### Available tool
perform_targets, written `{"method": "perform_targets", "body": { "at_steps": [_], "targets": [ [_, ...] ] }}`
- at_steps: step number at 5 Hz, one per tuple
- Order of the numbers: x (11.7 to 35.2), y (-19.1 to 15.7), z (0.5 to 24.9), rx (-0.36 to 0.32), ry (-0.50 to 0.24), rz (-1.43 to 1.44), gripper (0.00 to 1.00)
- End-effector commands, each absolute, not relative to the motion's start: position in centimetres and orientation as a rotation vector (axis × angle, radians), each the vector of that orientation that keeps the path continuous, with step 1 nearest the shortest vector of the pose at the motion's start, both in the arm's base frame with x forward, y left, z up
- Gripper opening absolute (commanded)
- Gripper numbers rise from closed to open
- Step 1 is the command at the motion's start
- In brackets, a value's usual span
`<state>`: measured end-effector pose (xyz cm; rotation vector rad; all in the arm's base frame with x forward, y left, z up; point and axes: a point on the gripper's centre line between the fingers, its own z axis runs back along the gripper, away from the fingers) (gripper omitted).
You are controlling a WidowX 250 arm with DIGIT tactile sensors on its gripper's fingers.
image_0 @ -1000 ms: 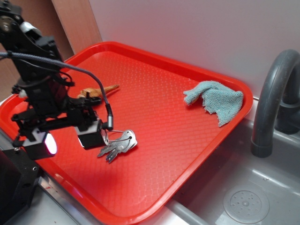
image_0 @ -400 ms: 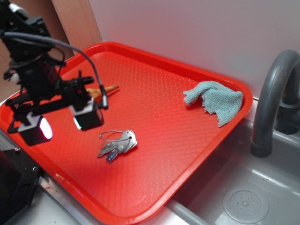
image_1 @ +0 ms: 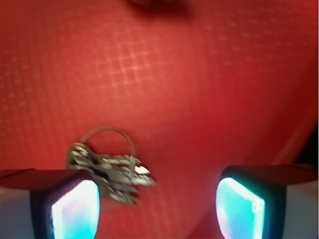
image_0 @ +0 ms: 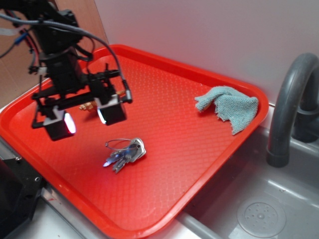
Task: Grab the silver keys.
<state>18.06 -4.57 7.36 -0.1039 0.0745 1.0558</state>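
Observation:
The silver keys (image_0: 124,153) lie flat on the red tray (image_0: 179,124), a small bunch on a thin wire ring. My gripper (image_0: 84,119) hangs open and empty above the tray, up and to the left of the keys. In the wrist view the keys (image_1: 110,169) show blurred near the left fingertip (image_1: 75,211), with the gripper (image_1: 157,211) wide open and nothing between the pads.
A tan seashell (image_0: 89,105) lies mostly hidden behind the gripper. A crumpled teal cloth (image_0: 228,106) sits at the tray's far right corner. A grey sink (image_0: 259,199) and dark faucet (image_0: 289,109) stand to the right of the tray.
The gripper has moved back from the keys, staying at about the same height above the tray. The keys stay flat on the tray, barely moved.

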Motion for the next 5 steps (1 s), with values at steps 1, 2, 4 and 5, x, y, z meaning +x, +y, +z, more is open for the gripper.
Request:
{"method": "perform_targets", "body": {
  "at_steps": [1, 2, 4, 5],
  "targets": [
    [20.3, -4.4, 3.4, -0.103, 0.146, 1.071, 1.0],
    [19.6, -4.8, 2.8, -0.098, 0.186, 1.047, 1.0],
    [18.1, -6.2, 4.7, -0.159, 0.201, 0.996, 1.0],
    [18.1, -6.2, 4.9, -0.162, 0.192, 0.996, 1.0]
  ]
}}
